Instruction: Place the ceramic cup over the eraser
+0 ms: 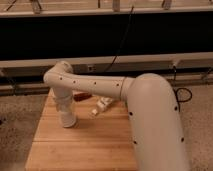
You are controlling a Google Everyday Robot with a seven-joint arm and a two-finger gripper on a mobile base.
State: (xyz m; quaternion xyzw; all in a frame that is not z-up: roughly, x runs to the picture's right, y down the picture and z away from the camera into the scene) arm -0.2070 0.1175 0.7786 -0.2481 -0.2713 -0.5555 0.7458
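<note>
claw (65, 107) low at the worktop (80, 145) rear, directly atop ceramic cup (68, 120), grip cannot tell | cup stands on the wood | small pale block, likely the eraser (94, 113), near but apart | step: cup pickup | next: lift, centre over eraser, lower squarely

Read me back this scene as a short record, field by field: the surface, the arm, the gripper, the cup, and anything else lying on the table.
surface: wooden table
arm: white arm, reaching from the right over the table's rear left
gripper: gripper, pointing down, directly above the cup
cup: ceramic cup, white, left part of the table, under the gripper
other items: reddish-brown object behind the cup; small white block and white object to its right
eraser: cannot tell which item it is
</note>
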